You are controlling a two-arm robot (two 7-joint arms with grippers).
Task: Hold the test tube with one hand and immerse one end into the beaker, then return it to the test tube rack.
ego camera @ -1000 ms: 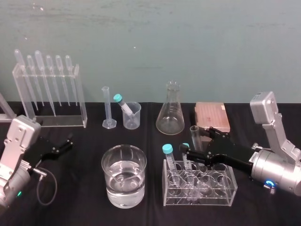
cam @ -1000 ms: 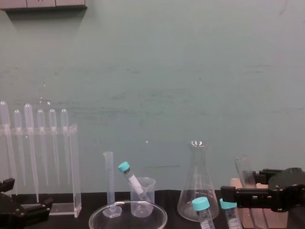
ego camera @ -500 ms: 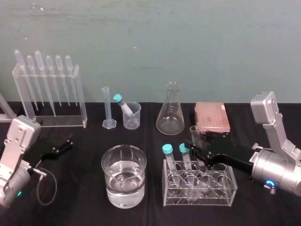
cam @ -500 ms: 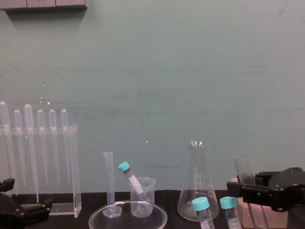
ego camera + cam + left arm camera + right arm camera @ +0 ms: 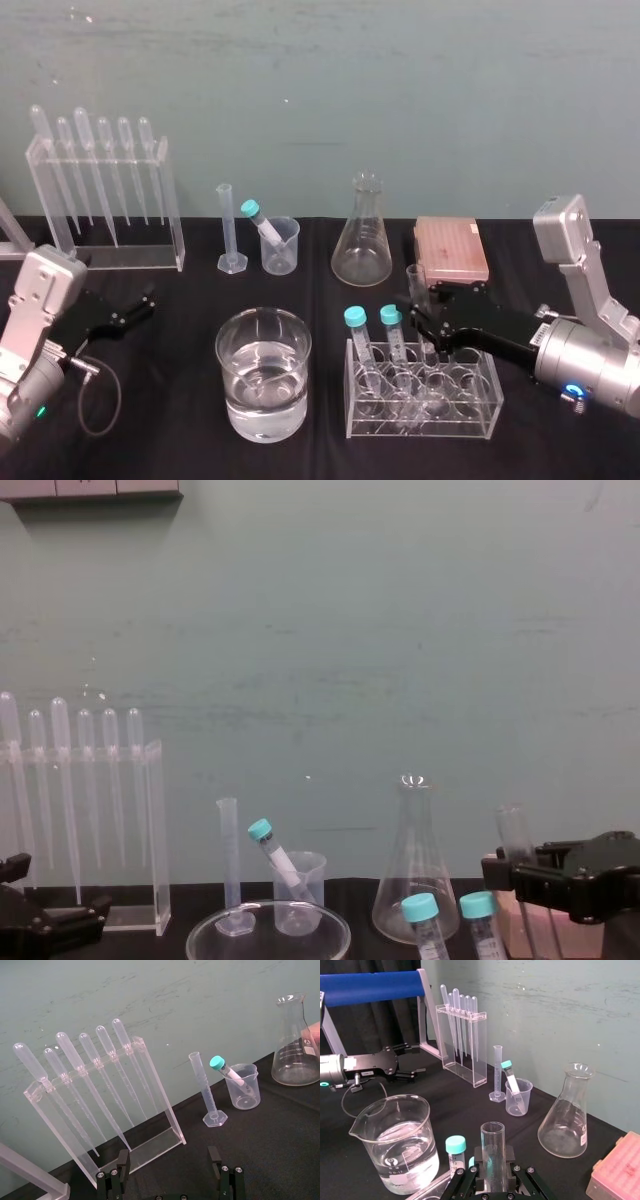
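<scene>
We grip test tube [image 5: 493,1146] upright in right tool [image 5: 422,320], near test tube rack [image 5: 452,250]; left tool [image 5: 135,308] parked on tabletop [image 5: 170,430], fingers apart.

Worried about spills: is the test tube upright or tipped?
Nearly upright: the test tube stands rim up, leaning slightly, in the right gripper. Left gripper idle at left, open.

At the lower right the right claw [image 5: 518,873] clasps the test tube [image 5: 513,827] — near upright, leaning slightly, its open rim standing above the black fingers. Just left of it are two teal-capped tubes [image 5: 421,911], with the conical flask [image 5: 415,860] behind them. Far across — at the lower left — the left claw [image 5: 95,912] sits low before the pipette stand [image 5: 85,810].
</scene>
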